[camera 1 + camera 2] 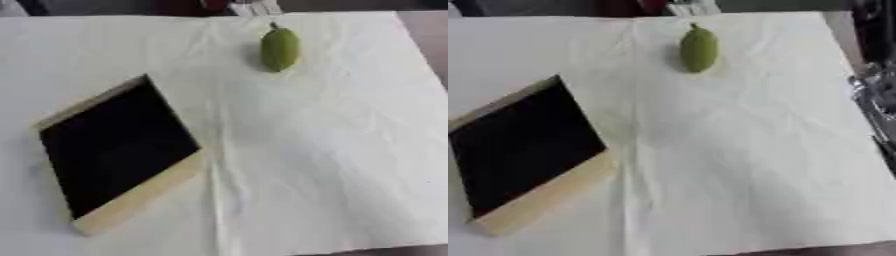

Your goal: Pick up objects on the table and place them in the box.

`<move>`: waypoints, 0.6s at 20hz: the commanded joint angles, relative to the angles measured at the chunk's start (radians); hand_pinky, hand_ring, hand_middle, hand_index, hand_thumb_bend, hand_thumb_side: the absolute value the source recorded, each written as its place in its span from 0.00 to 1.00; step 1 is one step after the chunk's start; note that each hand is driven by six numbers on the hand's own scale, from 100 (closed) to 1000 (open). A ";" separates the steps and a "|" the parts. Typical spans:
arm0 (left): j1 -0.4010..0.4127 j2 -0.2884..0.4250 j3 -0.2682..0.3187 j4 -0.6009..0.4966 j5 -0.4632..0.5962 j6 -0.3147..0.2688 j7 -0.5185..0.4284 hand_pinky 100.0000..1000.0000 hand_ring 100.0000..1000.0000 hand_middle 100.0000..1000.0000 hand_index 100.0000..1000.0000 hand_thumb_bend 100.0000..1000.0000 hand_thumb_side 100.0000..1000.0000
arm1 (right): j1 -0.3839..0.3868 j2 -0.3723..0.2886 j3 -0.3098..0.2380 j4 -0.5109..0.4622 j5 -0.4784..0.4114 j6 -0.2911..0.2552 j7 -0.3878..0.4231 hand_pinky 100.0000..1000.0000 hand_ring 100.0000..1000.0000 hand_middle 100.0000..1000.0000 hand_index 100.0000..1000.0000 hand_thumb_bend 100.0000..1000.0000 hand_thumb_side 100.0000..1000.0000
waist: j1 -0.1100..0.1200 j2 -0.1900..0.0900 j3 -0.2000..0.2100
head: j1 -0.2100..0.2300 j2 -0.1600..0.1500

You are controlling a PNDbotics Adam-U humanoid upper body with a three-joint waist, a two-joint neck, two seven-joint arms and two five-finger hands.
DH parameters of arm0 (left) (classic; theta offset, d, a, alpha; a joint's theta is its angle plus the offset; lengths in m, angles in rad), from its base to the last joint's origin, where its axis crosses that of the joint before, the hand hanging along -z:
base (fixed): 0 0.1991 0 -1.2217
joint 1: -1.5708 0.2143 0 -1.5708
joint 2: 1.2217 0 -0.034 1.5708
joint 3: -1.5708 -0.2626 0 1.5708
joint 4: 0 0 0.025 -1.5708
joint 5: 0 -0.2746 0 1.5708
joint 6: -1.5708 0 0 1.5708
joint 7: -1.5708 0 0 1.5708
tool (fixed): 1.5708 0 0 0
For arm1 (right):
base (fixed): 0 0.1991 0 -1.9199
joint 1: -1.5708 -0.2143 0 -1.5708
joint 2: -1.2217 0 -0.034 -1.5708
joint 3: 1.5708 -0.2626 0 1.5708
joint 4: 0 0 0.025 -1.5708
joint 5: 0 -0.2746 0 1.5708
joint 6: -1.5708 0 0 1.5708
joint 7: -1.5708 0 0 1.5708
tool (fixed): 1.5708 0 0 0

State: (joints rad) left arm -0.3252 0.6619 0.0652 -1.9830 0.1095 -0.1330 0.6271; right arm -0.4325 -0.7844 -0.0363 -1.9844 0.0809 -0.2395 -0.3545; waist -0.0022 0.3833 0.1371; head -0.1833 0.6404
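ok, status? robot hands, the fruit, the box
No robot hand in view; part of the right arm at the right edge. Green fruit on the white cloth, far side. Box near left, nothing visible inside. Nothing between them.

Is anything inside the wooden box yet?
Nothing shows inside the box: its dark interior looks bare. The green fruit still lies on the white cloth, far from it. The near wall hides a strip of floor.

Only the robot's right arm (877, 95) shows, a black limb with silver joints running down the far right edge of the right eye view; neither hand is visible.
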 commanded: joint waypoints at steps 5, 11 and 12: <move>0.013 0.053 0.027 -0.017 -0.019 -0.015 0.015 0.57 0.68 0.71 0.76 1.00 0.84 | 0.010 -0.058 -0.015 -0.016 0.029 0.009 -0.003 0.86 0.78 0.79 0.90 0.00 0.94 | 0.001 0.009 -0.005 | -0.011 -0.017; 0.019 0.053 0.029 -0.017 -0.022 -0.016 0.019 0.57 0.68 0.71 0.76 1.00 0.84 | 0.026 -0.080 -0.020 -0.016 0.100 0.041 0.045 0.87 0.79 0.80 0.91 0.00 0.84 | -0.001 0.001 -0.009 | -0.019 -0.036; 0.021 0.052 0.029 -0.017 -0.022 -0.015 0.020 0.57 0.68 0.71 0.76 1.00 0.84 | 0.027 -0.083 -0.021 -0.016 0.115 0.048 0.053 0.87 0.79 0.80 0.91 0.00 0.84 | -0.001 0.000 -0.008 | -0.019 -0.038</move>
State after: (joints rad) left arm -0.3017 0.6793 0.0783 -1.9849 0.0915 -0.1474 0.6423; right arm -0.3994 -0.8259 -0.0420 -1.9844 0.1743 -0.1960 -0.3122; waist -0.0025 0.4004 0.1295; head -0.1989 0.6162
